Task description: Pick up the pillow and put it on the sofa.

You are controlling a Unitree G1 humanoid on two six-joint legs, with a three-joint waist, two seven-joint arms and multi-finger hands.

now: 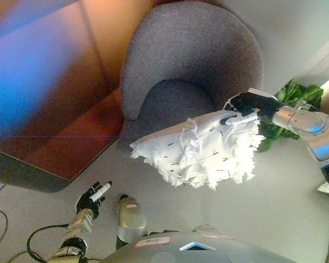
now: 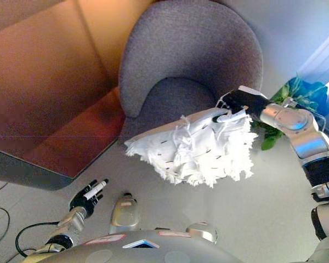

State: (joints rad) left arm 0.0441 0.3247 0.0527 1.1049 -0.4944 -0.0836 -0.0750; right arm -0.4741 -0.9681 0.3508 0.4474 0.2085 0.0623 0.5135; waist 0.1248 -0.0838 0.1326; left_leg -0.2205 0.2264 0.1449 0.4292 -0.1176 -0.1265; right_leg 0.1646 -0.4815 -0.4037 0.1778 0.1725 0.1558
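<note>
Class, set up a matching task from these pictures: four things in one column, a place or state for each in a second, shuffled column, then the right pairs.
Column one:
1. pillow
2. right hand
3. left hand
4. green plant

Column two:
A. low at the view's left, holding nothing
B. behind the right arm, beside the grey armchair
C. white and shaggy, held in the air before the seat
D. closed on the pillow's upper edge

Pairs: 1-C, 2-D, 3-A, 4-B

Right arm reaches out far, right hand (image 1: 251,105) curled tight on the pillow (image 1: 200,150), holding it up. Left arm hangs low, left hand (image 1: 92,198) relaxed, fingers loose, holding nothing.
</note>
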